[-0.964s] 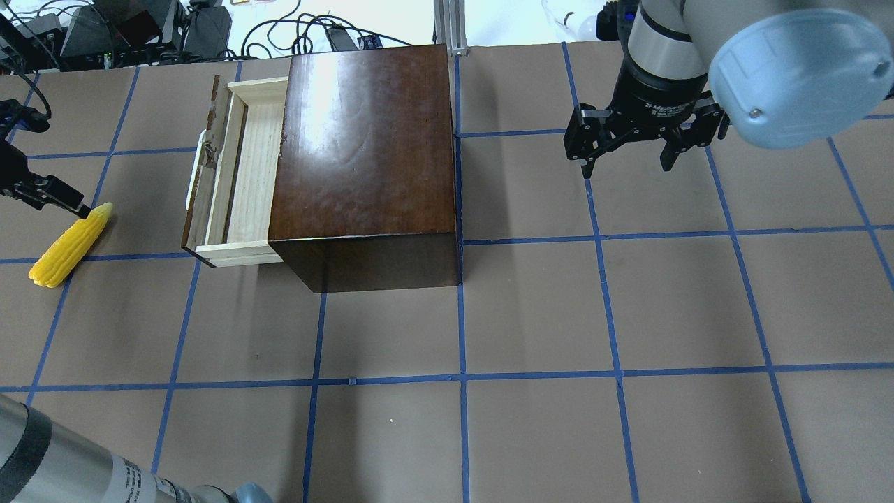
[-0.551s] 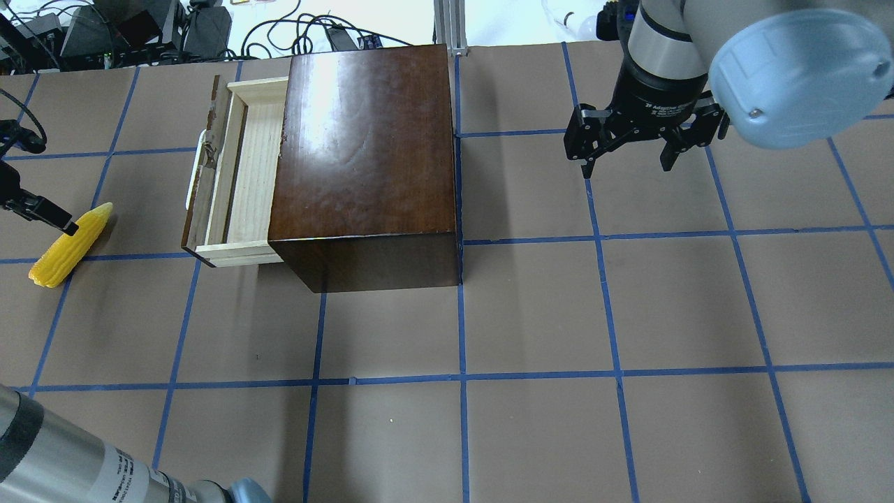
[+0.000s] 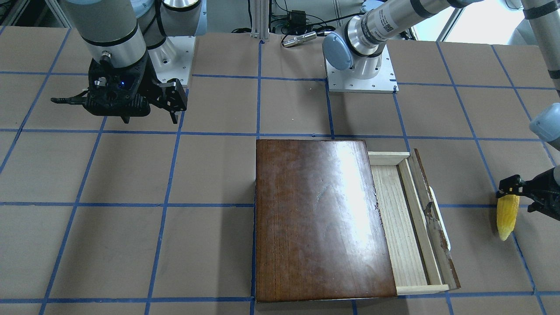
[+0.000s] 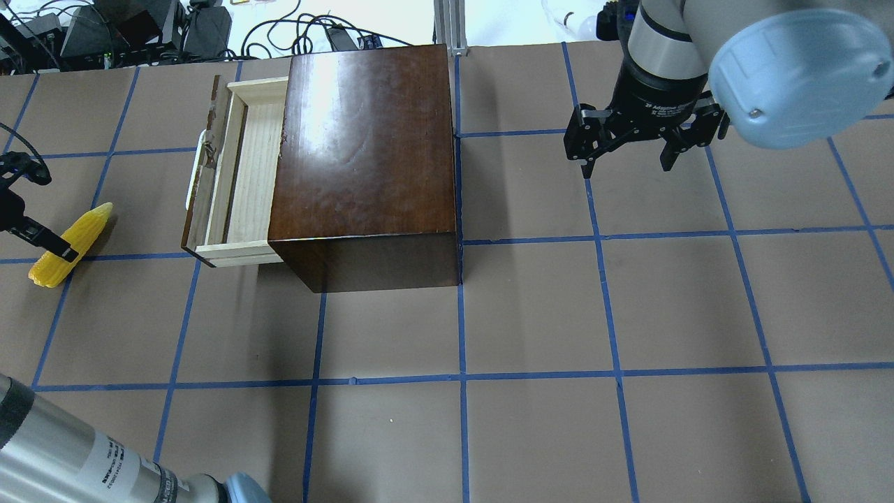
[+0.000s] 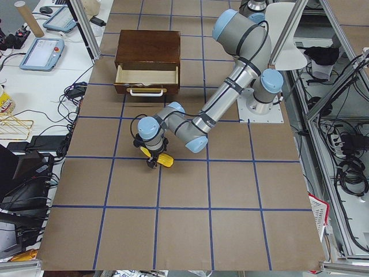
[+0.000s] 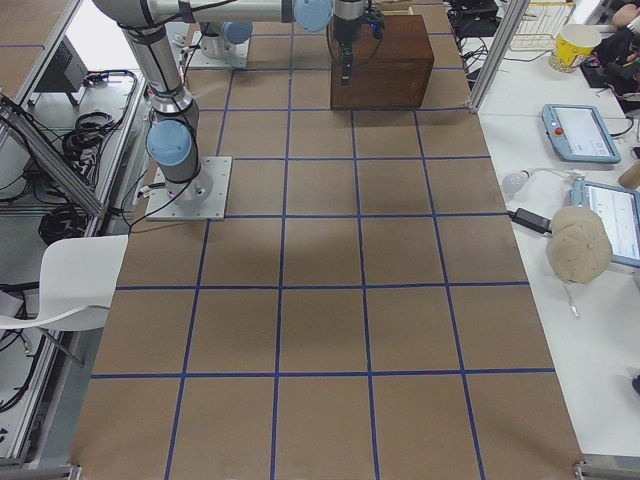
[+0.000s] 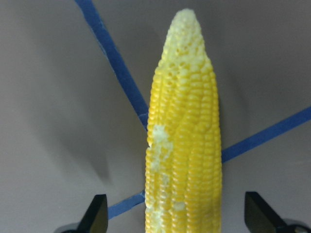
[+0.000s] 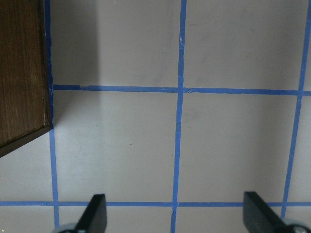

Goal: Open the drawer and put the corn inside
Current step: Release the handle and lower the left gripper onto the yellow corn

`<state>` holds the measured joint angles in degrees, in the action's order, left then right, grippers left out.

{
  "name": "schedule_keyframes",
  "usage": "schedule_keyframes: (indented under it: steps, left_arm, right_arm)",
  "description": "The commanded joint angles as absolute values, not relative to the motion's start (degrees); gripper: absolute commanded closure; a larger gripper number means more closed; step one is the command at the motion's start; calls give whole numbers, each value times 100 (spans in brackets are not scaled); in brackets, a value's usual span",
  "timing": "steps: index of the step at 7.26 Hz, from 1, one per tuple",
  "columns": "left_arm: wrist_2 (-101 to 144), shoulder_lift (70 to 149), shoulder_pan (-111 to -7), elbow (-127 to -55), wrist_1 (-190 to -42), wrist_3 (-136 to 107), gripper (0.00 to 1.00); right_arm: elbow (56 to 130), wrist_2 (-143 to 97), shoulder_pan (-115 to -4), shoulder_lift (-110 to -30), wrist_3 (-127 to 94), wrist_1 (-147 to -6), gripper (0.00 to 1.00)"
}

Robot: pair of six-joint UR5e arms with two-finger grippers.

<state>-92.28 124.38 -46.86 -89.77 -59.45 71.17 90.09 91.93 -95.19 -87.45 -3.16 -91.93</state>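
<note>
The yellow corn [image 4: 77, 234] lies on the table left of the drawer, paler tip toward the far side. My left gripper [image 4: 56, 248] is open and hangs low over it. In the left wrist view the corn [image 7: 184, 145] lies between the two spread fingertips [image 7: 95, 216], untouched. The drawer [image 4: 244, 168] stands partly pulled out of the dark-brown box [image 4: 363, 154], its pale tray empty and its white handle [image 4: 192, 171] facing the corn. My right gripper [image 4: 627, 166] is open and empty, hovering right of the box.
The table is brown paper with a blue tape grid [image 4: 461, 377]. Cables and gear [image 4: 140, 31] crowd the far edge behind the box. In the front-facing view the corn [image 3: 507, 216] lies near the right edge, about a hand's width from the drawer front [image 3: 433, 218].
My left gripper has moved from the corn's tip back along the ear to its middle, coming closer to it. The corn, the drawer and the right arm have not moved.
</note>
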Motion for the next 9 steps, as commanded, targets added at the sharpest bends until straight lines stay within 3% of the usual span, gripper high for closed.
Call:
schedule_keyframes:
  steps: [1, 2, 3, 4, 9]
  left_arm:
    - [-9237, 12463, -4685, -8974, -5941, 7190, 24]
    - [-9237, 12463, -4685, -8974, -5941, 7198, 40]
    - [-9237, 12445, -4685, -8956, -5941, 7207, 79]
    - [-9237, 12437, -4685, -8939, -5941, 7207, 100]
    - [-9246, 12340, -4693, -8903, -5950, 7189, 100]
  right_arm:
    - [9009, 9193, -9519, -8745, -316, -9193, 0]
    - [9009, 9193, -9519, -8745, -316, -9193, 0]
    - [9009, 9193, -9519, -8745, -316, -9193, 0]
    - [9009, 9193, -9519, -8745, -316, -9193, 0]
    - [9009, 9193, -9519, -8745, -316, -9193, 0]
